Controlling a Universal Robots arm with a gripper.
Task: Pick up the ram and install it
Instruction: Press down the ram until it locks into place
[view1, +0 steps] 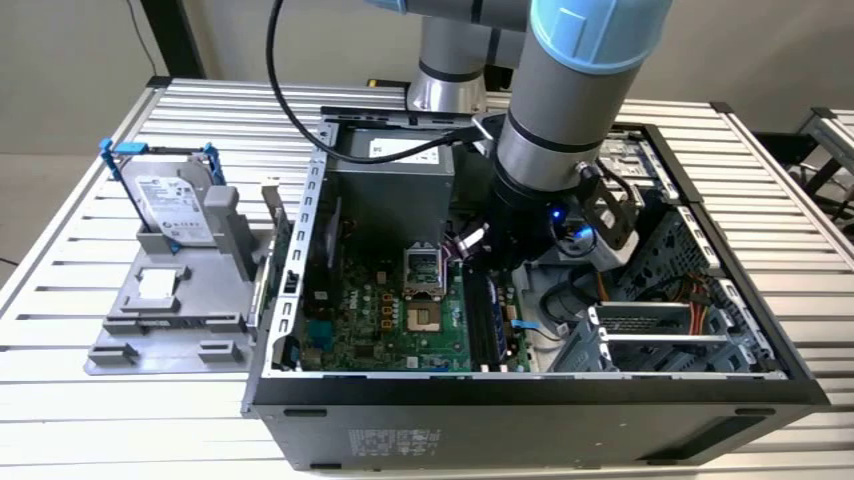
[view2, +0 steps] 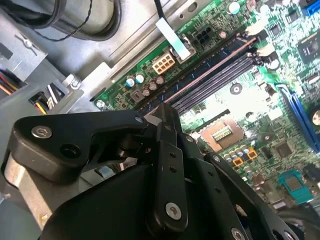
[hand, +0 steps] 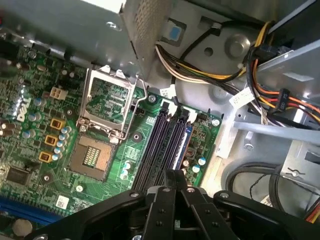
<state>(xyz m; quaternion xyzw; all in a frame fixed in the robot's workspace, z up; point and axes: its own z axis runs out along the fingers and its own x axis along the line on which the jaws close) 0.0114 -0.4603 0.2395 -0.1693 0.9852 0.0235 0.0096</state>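
Observation:
My gripper (view1: 502, 270) is down inside the open computer case (view1: 534, 390), over the memory slots (hand: 159, 145) of the green motherboard (view1: 387, 320). In both wrist views its black fingers (hand: 167, 200) come together to a narrow tip. The ram (hand: 184, 145) stands on edge in the slot nearest the board's edge, showing a bluish side. My gripper (hand: 175, 175) is shut over the ram. In the second wrist view my gripper (view2: 165, 112) points along the same row of slots (view2: 215, 70).
The silver hard drive in a blue frame (view1: 174, 200) stands on a grey fixture (view1: 160, 330) at the exterior view's left. The open processor socket (hand: 92, 157) lies beside the slots. Yellow and orange cable bundles (hand: 200, 70) and a metal drive cage (view1: 654, 335) crowd the case.

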